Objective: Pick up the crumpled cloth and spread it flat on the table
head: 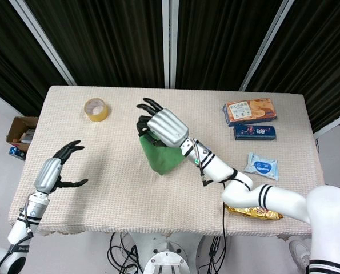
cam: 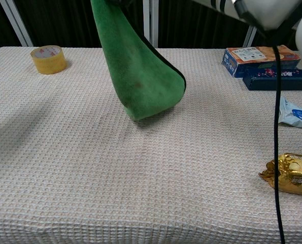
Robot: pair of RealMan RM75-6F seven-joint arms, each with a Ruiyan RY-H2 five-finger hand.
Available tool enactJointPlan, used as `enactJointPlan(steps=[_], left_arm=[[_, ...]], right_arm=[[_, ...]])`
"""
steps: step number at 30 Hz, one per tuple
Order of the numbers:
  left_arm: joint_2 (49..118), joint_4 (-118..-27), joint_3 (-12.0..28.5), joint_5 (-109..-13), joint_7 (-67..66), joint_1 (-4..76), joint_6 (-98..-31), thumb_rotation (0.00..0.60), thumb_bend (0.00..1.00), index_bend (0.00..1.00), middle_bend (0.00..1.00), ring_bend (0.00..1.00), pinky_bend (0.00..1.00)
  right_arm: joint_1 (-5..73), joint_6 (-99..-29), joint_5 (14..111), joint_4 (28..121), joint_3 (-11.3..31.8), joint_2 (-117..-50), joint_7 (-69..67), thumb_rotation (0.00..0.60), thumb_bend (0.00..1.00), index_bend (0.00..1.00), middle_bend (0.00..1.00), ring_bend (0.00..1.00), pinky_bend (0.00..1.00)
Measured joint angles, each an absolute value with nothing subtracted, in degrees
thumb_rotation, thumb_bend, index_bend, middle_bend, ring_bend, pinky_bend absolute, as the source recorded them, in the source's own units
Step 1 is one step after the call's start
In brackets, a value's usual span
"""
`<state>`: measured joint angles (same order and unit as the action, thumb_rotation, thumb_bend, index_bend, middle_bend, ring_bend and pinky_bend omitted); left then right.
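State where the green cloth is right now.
The cloth hangs from the right hand over the table's middle, right of the tape roll; its lowest fold seems to touch the table.
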<state>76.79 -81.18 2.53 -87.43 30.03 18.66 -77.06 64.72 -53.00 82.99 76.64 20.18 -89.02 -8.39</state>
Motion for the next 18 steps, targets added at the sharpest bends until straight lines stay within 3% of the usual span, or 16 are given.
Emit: enactJointPlan(steps=[7, 11, 18], left_arm=[[75.17, -80.09, 3.12, -85.84, 32.4, 20.13, -72.79, 0.6, 0.07, 0.2, 0.1, 0.12, 0.18], [75.03, -78.2, 3.88, -85.68, 34.58, 22.72, -68.95, 0.6, 0.07, 0.2, 0.1, 0.12, 0.18], [75.4, -74.32, 5.62, -87.13, 39.71, 31.73, -59.04, 0.6, 0.1, 0.21, 0.1, 0.12, 0.18]], right_arm=[[65.4, -53.18, 88.72, 86.57, 20.33, -79.38, -13.31, 0.6, 0.65, 0.86, 0.45, 0.13, 0.08], [64.68, -52.27, 91.27, 90.06, 17.14, -75.27, -14.29, 0.6, 0.65, 0.86, 0.45, 0.13, 0.08], [62.51, -52.89, 93.64, 91.58, 12.56, -74.15, -14.96, 0.6, 0.65, 0.86, 0.45, 0.13, 0.08]])
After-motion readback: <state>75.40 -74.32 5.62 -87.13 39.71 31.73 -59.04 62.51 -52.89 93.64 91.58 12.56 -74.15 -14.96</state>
